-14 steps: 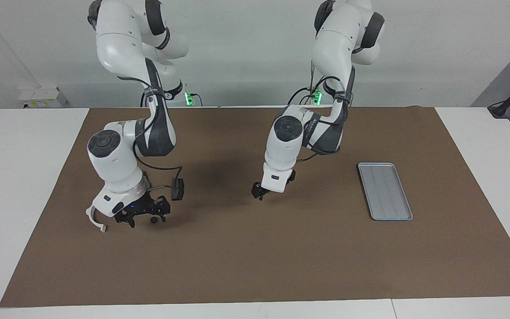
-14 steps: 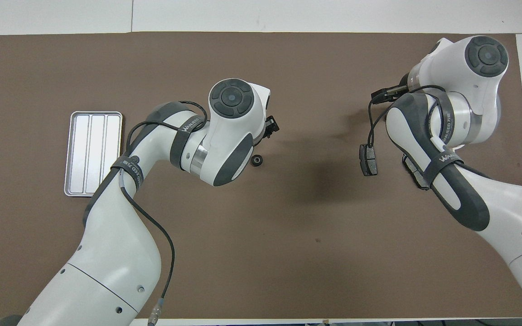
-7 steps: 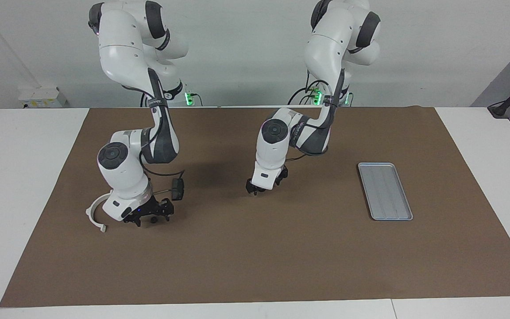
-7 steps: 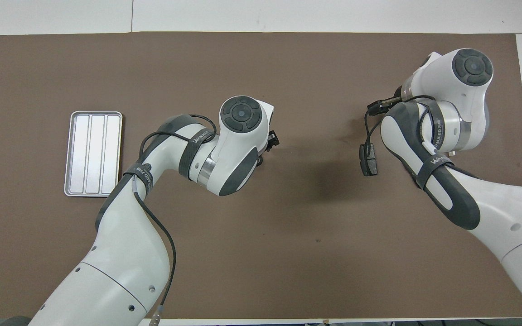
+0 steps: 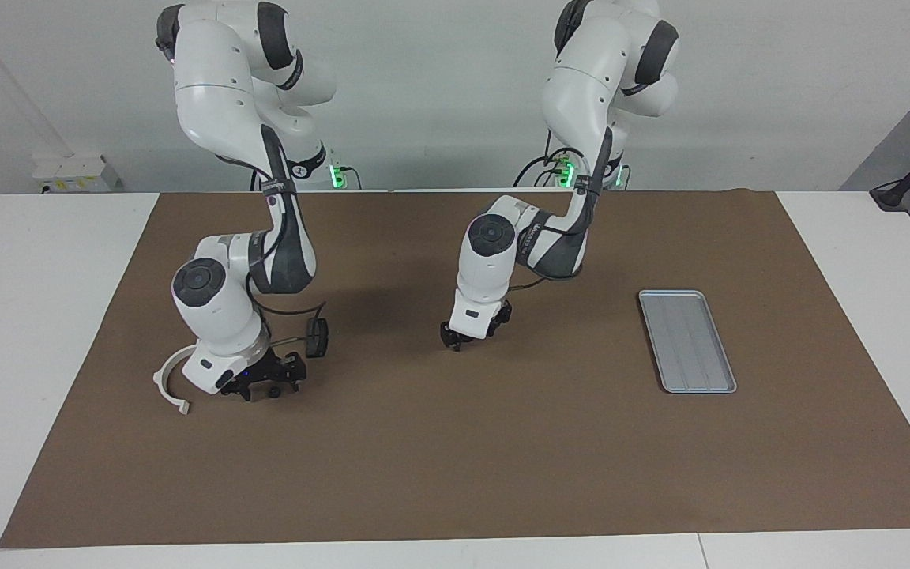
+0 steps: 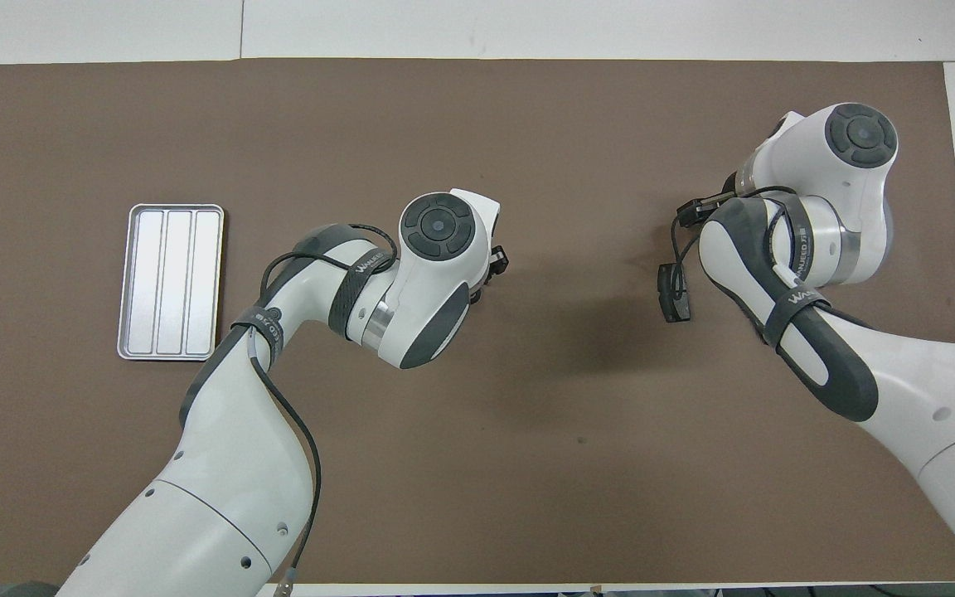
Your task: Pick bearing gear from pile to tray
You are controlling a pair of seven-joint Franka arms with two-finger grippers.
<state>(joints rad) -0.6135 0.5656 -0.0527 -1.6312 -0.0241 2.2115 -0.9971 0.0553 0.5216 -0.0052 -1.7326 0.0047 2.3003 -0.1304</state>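
Note:
The pile lies toward the right arm's end of the mat: a white curved arc (image 5: pixel 164 385), a dark brake pad (image 5: pixel 315 337) (image 6: pixel 675 295) and a small black ring (image 5: pixel 273 393). My right gripper (image 5: pixel 264 386) is low over the pile, open, with the ring between its fingers. My left gripper (image 5: pixel 455 341) (image 6: pixel 494 264) is down at the mat's middle. The small black gear that lay there is hidden under its hand. The grey-blue tray (image 5: pixel 688 341) (image 6: pixel 171 282) sits empty toward the left arm's end.
A brown mat (image 5: pixel 502 458) covers the table, with white table showing at both ends. A black cable (image 6: pixel 676 240) hangs from the right arm beside the brake pad.
My left gripper came down and moved over the small black gear, which no longer shows from overhead. My right hand sank lower over the ring and pulled slightly back toward the robots.

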